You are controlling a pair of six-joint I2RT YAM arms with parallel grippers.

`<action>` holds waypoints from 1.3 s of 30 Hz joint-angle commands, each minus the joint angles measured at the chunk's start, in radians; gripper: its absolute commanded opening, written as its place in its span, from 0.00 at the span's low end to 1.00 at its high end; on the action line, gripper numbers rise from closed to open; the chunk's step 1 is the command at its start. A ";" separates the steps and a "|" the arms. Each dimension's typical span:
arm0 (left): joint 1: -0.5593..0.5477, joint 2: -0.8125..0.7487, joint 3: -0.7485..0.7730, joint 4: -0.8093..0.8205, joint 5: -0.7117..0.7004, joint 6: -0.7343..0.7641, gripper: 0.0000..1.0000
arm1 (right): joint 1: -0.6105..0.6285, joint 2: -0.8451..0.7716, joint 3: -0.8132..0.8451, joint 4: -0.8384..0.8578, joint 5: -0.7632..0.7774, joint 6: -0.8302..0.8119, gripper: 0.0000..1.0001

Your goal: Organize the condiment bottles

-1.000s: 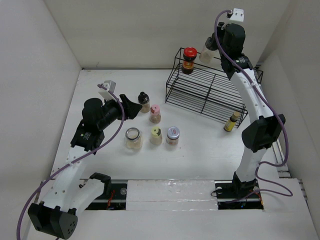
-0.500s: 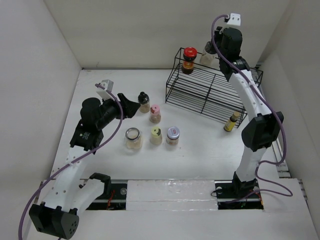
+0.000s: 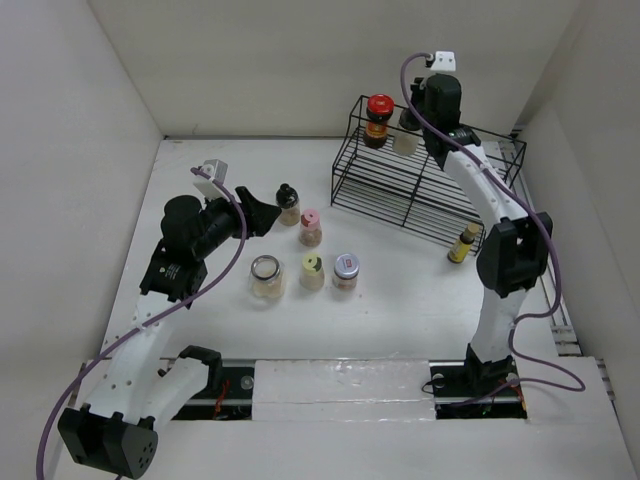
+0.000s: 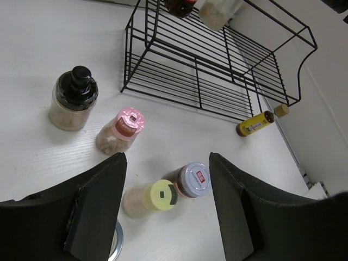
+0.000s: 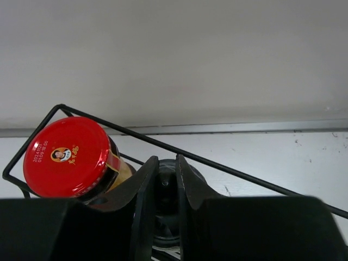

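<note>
Where the black wire rack (image 3: 420,185) has its top shelf, the pale bottle (image 3: 405,142) hangs by its dark cap. It is just beside the red-capped jar (image 3: 380,118), which stands in the far left corner of that shelf. The right gripper (image 5: 166,182) has its two fingers pressed on both sides of the dark cap. I cannot tell if the pale bottle's bottom touches the wires.

Down on the white table (image 3: 400,290), the slim amber bottle (image 3: 461,243) sits near the rack's right end. The other bottles are all on the table, left of the rack. The black-capped bottle (image 4: 73,98) is farthest back, and the pink-capped bottle (image 4: 120,130) is just beside it. Nearer the arms, three stand in a row: the clear jar (image 3: 266,277), the yellow-green-capped bottle (image 4: 149,198) and the silver-capped bottle (image 4: 190,179).

The left gripper (image 4: 166,163) is near the black-capped bottle. Its fingers are spread wide, with nothing between them.
</note>
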 commanded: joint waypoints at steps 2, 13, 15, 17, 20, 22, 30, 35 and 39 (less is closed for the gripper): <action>0.004 -0.004 0.029 0.041 0.015 0.014 0.58 | 0.010 0.004 0.008 0.102 0.013 -0.011 0.27; 0.004 -0.013 0.029 0.041 0.015 0.014 0.58 | 0.010 -0.045 0.027 0.054 0.004 -0.011 0.60; 0.004 -0.013 0.029 0.041 0.015 0.005 0.58 | 0.010 -0.106 0.027 0.054 0.004 -0.011 0.67; 0.004 -0.013 0.029 0.041 0.024 0.004 0.58 | -0.001 -0.160 0.004 0.054 0.018 -0.011 0.71; 0.004 -0.023 0.029 0.050 0.024 0.004 0.58 | -0.001 -0.298 -0.051 0.043 0.084 0.013 0.74; 0.004 -0.032 0.020 0.050 0.024 0.004 0.58 | -0.001 -0.433 -0.183 0.029 0.130 0.059 0.74; 0.004 -0.061 0.020 0.050 0.034 0.004 0.58 | 0.015 -0.919 -0.913 -0.031 0.372 0.286 0.47; 0.004 -0.072 0.020 0.059 0.043 -0.005 0.58 | -0.037 -1.036 -1.013 -0.176 0.397 0.318 0.52; -0.005 -0.081 0.020 0.059 0.043 -0.005 0.58 | -0.047 -1.062 -1.077 -0.227 0.377 0.389 0.54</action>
